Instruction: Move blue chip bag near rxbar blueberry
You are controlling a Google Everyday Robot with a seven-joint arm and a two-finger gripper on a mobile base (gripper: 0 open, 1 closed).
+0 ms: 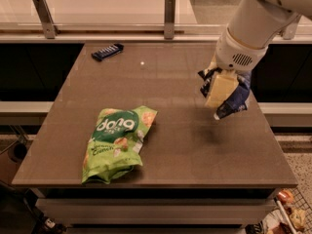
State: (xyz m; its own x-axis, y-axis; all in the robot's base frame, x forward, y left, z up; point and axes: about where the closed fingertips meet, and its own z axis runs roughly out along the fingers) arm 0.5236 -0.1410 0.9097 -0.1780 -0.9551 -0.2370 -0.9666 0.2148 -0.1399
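Glossy foil on the blue chip bag [237,99], clamped between the fingers [219,87] of the gripper [224,96] above the tabletop [170,145] right side, may slip loose during the long transfer toward the rxbar blueberry [107,51] at the far-left corner.

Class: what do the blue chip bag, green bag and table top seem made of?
Blue chip bag, held up in the gripper at right: crumpled thin film, perhaps foil. Green bag: glossy printed film, wrinkled. Table top: smooth, faintly reflective brown, perhaps laminate or stone.
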